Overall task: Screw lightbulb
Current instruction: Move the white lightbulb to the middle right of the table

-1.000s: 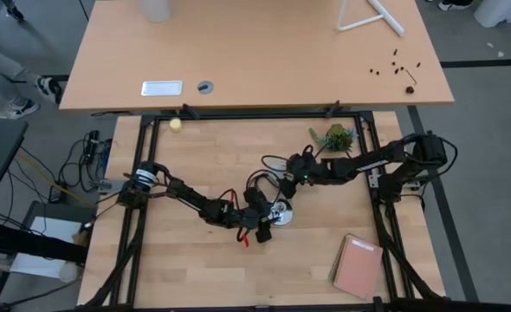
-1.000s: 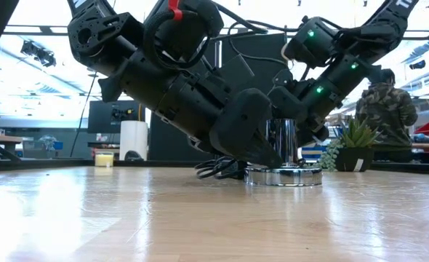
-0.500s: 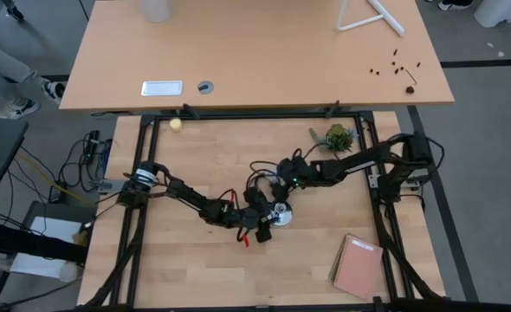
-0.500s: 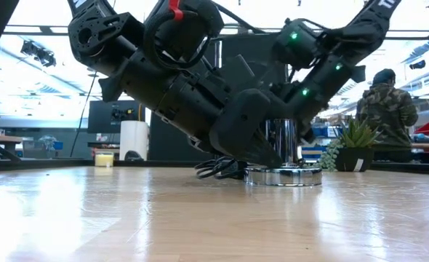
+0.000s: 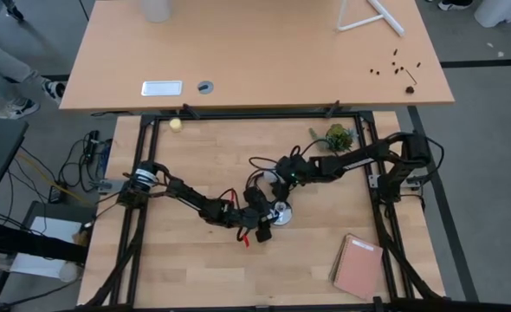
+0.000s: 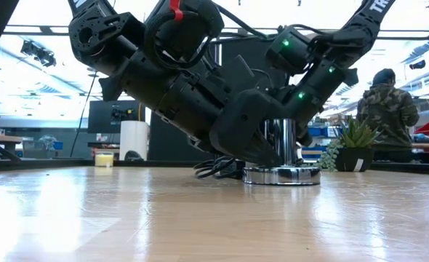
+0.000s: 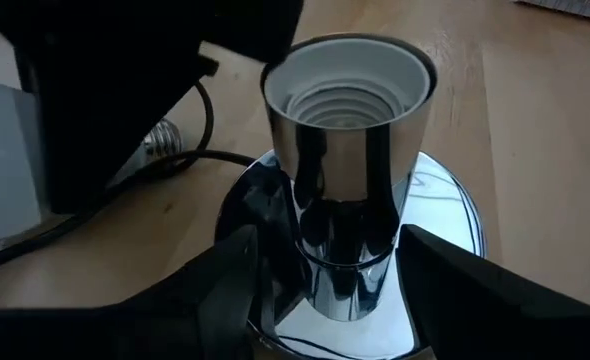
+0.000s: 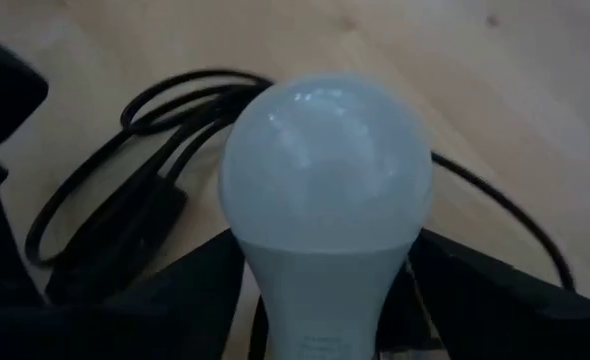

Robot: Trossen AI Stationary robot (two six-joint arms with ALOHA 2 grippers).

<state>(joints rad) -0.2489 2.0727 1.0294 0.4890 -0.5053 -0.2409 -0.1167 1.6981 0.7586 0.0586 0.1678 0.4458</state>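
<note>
The lightbulb sits between the two dark fingers of the right gripper, which is closing on its narrow neck; the matte white round dome points forward, above a coiled black cord on the wooden table. The left gripper is closed around the stem of the polished chrome socket, whose white inside is ribbed with threads, on a round mirror-like base.

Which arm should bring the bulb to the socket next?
Right. The right gripper is already closing on the lightbulb beside the socket; the left gripper steadies the socket's chrome stem.
</note>
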